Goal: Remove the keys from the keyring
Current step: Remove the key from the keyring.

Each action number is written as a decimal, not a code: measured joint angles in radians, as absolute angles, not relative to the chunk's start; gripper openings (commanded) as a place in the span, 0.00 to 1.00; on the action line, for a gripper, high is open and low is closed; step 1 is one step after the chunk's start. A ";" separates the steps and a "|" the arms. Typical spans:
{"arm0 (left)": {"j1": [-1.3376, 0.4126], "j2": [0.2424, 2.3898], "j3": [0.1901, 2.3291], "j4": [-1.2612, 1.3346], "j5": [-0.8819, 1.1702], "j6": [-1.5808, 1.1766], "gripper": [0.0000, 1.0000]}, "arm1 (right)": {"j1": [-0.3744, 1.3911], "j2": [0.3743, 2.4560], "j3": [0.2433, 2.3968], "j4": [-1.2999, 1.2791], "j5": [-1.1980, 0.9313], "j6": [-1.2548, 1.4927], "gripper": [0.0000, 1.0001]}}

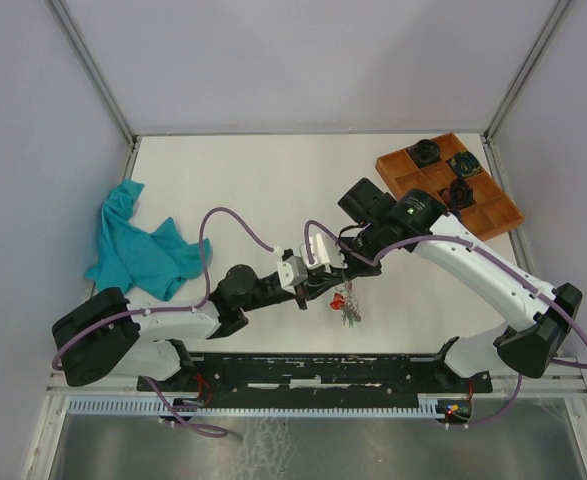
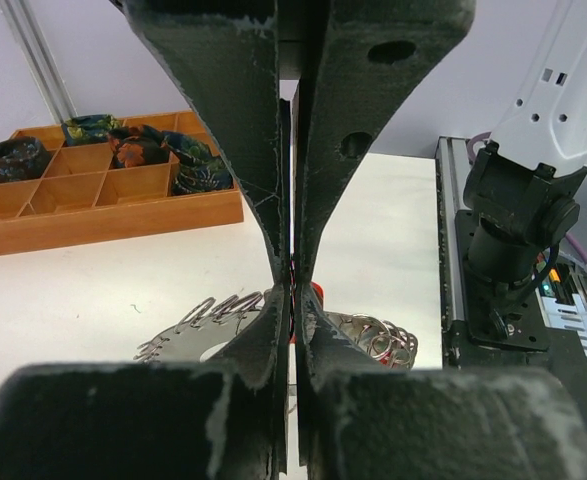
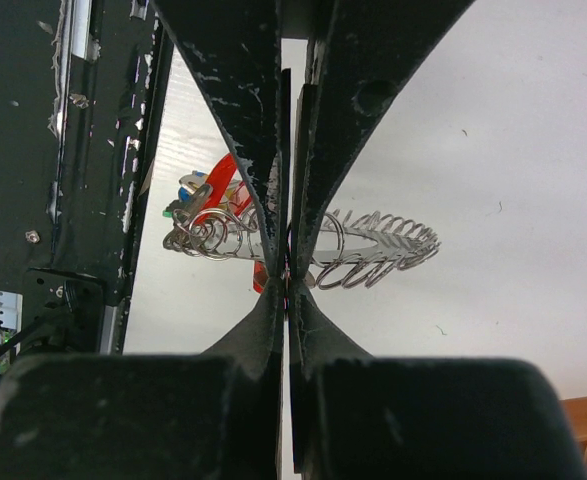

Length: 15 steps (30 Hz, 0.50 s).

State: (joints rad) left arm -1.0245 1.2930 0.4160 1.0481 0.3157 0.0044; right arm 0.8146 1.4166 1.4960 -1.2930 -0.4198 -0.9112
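1. The keyring (image 3: 373, 250) hangs above the bench (image 1: 253, 180), well apart from the orange tray (image 1: 451, 185), toward the arm bases.
2. The right gripper (image 3: 288, 275) has its fingers clamped on the coiled wire. The left gripper (image 2: 293, 300) has its fingers pressed together, apparently on the same wire.
3. The keys (image 3: 208, 195) bunch at the end farther from the tray.
4. Risks: opposed pulling could deform the coil, a thin-wire grip could slip and drop everything, and bunched keys could snag.
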 measured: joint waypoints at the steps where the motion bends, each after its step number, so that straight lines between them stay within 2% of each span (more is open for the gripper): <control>1: -1.024 1.293 0.416 1.048 0.315 0.005 0.03 | 0.813 1.417 1.496 -1.293 -0.422 -0.910 0.09; 10: -1.028 1.245 0.379 1.037 0.253 0.003 0.03 | 0.742 1.385 1.489 -1.257 -0.526 -0.892 0.38; 15: -1.029 1.203 0.347 1.060 0.221 -0.011 0.03 | 0.672 1.348 1.458 -1.219 -0.630 -0.865 0.50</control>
